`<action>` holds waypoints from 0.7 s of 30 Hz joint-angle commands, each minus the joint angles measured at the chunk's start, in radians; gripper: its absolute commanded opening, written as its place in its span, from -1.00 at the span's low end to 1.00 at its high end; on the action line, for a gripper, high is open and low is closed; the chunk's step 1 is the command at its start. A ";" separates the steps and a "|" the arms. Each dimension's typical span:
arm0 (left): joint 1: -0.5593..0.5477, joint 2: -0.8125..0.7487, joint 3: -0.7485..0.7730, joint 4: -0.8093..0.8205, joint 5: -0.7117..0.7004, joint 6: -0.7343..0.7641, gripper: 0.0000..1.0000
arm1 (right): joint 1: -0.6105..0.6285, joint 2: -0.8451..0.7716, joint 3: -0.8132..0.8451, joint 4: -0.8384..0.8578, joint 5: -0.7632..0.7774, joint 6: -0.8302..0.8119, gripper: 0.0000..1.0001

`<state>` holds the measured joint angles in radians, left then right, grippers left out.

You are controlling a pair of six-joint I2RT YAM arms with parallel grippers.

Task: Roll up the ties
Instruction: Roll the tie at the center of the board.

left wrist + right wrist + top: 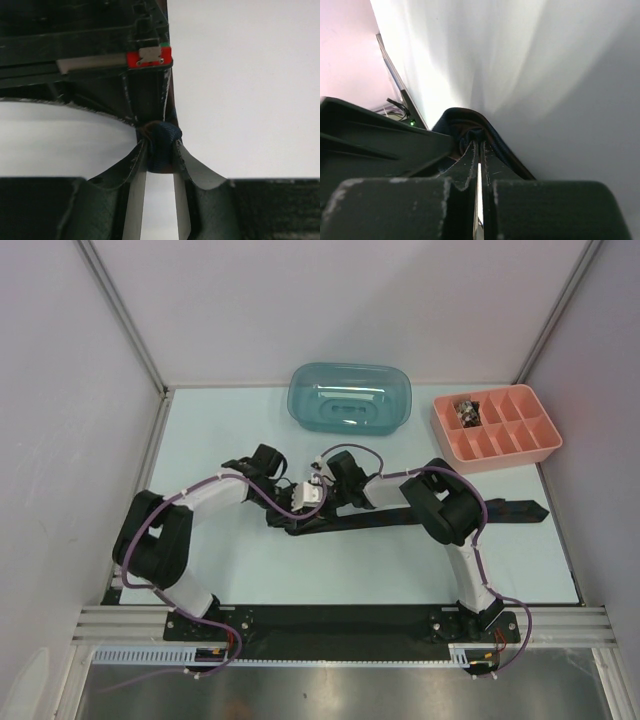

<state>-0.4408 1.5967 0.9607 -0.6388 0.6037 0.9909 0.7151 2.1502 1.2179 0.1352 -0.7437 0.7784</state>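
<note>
A black tie (510, 510) lies stretched across the middle of the table, its pointed tip at the right. Its left end is bunched up where both grippers meet. In the left wrist view my left gripper (161, 150) is shut on a dark blue wad of the tie (162, 142), with the right gripper's body just beyond it. In the right wrist view my right gripper (480, 142) is shut, pinching folded tie fabric (465, 120) at its fingertips. From above, the left gripper (290, 512) and right gripper (318, 508) face each other over that end, and the arms hide it.
An open teal plastic tub (350, 397) sits at the back centre. A pink compartment tray (497, 427) stands at the back right with a small object (466, 412) in one cell. Enclosure walls close off the left, right and back.
</note>
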 commanded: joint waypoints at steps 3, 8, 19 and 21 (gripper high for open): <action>-0.042 0.074 0.041 0.005 -0.038 -0.049 -0.39 | -0.020 -0.006 -0.038 0.043 0.027 0.036 -1.00; -0.052 0.098 0.026 0.011 -0.102 -0.049 -0.42 | -0.035 -0.038 -0.063 0.070 -0.016 0.064 -0.83; -0.052 0.091 -0.005 0.031 -0.107 -0.031 -0.42 | -0.046 -0.128 -0.078 0.055 -0.059 0.058 -0.31; -0.052 0.092 -0.005 0.031 -0.107 -0.029 -0.41 | -0.036 -0.116 -0.063 0.049 -0.062 0.058 -0.23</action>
<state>-0.4858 1.6760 0.9733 -0.6228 0.5156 0.9585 0.6598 2.0670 1.1385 0.1848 -0.7841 0.8375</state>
